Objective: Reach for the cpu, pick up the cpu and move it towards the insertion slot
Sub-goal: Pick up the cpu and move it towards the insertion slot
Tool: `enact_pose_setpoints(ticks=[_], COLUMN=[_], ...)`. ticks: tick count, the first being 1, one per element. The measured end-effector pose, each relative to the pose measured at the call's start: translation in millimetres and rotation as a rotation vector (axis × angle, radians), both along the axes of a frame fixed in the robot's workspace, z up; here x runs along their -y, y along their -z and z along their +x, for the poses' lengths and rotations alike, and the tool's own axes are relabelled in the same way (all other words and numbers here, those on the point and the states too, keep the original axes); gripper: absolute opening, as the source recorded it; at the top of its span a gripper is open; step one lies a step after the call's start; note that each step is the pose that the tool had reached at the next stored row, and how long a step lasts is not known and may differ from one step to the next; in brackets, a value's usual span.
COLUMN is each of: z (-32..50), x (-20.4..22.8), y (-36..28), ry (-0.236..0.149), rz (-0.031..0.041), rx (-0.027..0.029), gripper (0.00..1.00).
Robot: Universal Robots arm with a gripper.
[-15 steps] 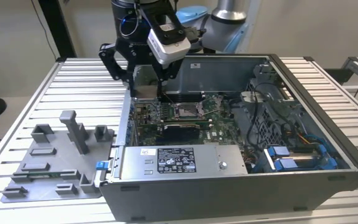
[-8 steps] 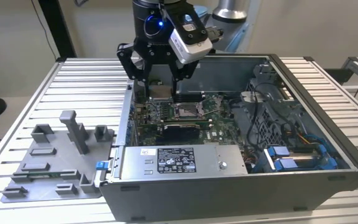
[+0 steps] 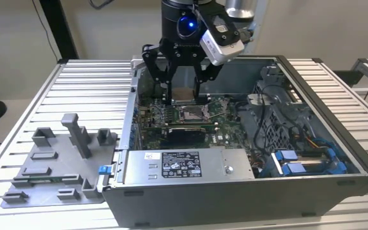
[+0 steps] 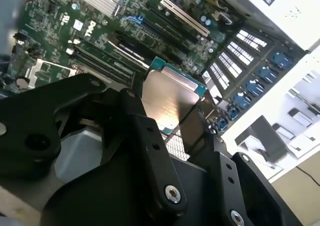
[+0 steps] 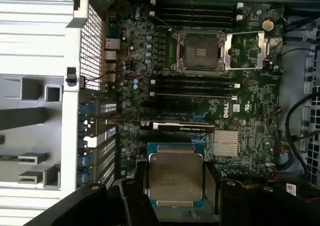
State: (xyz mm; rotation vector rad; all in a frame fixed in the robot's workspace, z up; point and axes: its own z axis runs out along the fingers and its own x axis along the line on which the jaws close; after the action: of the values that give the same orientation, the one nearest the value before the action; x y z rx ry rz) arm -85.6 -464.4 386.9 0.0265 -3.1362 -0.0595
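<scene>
The cpu (image 5: pixel 175 181) is one small square chip with a pale metal top and a green edge, held up in the air between the black fingers (image 5: pixel 137 186) of the gripper (image 3: pixel 184 96). The jaws are clamped on its two opposite sides, open only as wide as the chip itself. In the second wrist view the cpu (image 4: pixel 167 98) sits tilted between the finger links, its metal top catching the light.

In the exterior view the cpu (image 3: pixel 182 94) hangs above the green motherboard (image 3: pixel 190 122), just over the insertion slot (image 3: pixel 191 113) and not touching it. There is one insertion slot (image 5: pixel 200 50), a square silver-framed socket with a grey centre; its metal frame plate is swung open to one side.

The motherboard lies inside one open grey computer case (image 3: pixel 248 191), which rests on a desk (image 3: pixel 88 86) of ribbed aluminium slats. A silver power supply box (image 3: pixel 184 165) sits at the case's near edge.

On the desk at the exterior view's left lies one grey plastic fixture plate (image 3: pixel 50 167) carrying several upright blocks.
</scene>
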Motion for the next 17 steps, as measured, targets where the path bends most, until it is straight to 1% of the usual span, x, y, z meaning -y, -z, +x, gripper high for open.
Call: enact_pose_setpoints(ticks=[7, 11, 17], z=[29.4, 41.6, 55.1], x=[0.0, 0.0, 0.0], y=[0.3, 0.7, 0.7], ry=[0.000, 0.000, 0.000], rz=[0.0000, 0.0000, 0.0001], rx=[-0.0001, -0.0001, -0.0001], gripper=[0.00, 0.00, 0.00])
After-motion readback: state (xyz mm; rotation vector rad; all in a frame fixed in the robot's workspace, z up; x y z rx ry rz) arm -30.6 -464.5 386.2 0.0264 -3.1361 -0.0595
